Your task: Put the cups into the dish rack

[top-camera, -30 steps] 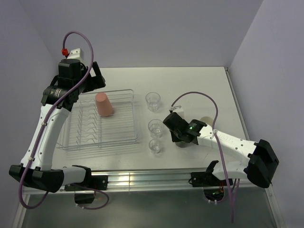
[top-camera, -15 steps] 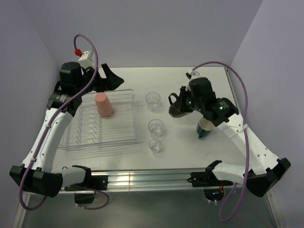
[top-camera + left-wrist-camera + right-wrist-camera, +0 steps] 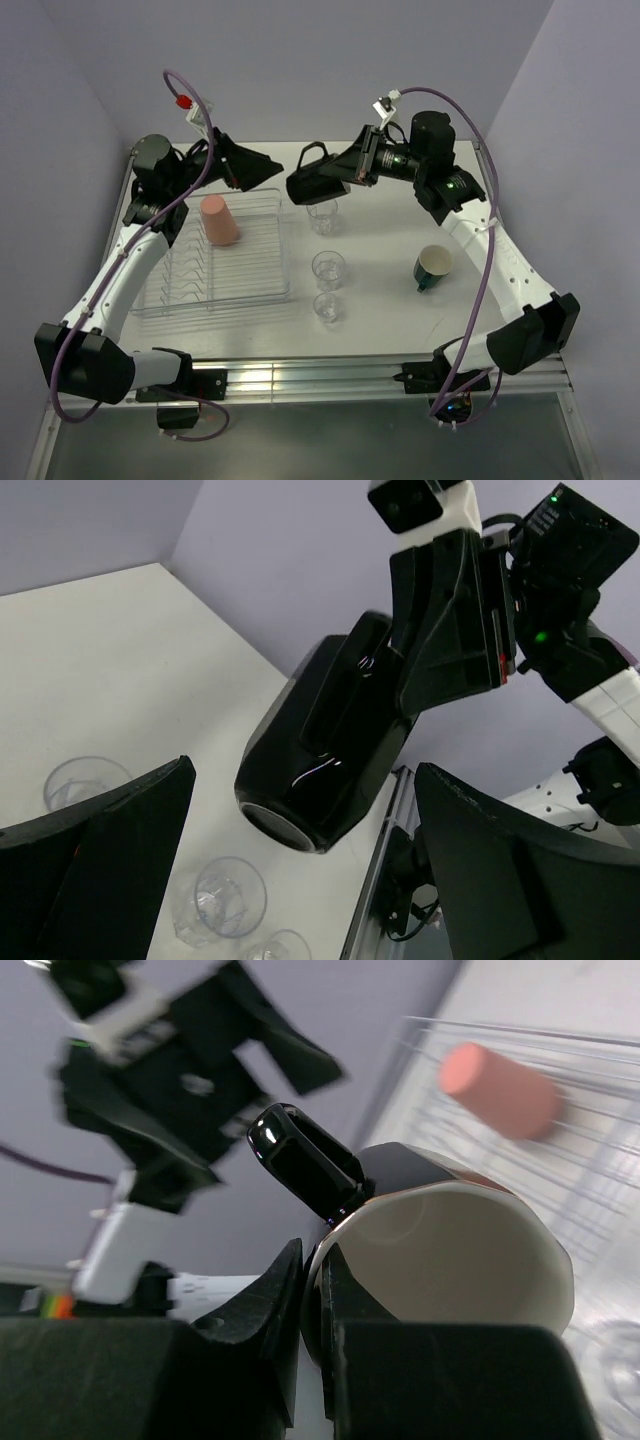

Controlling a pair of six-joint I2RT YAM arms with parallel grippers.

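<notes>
Progress: the right gripper [image 3: 343,177], pinching the black mug [image 3: 315,182] by its rim, has raised it off the worktop [image 3: 400,300] towards the dish rack [image 3: 215,292], facing the wide-open left gripper [image 3: 262,172]; handover seems likely.

No text, label, brand, number or sign can be read in any of the views.
</notes>
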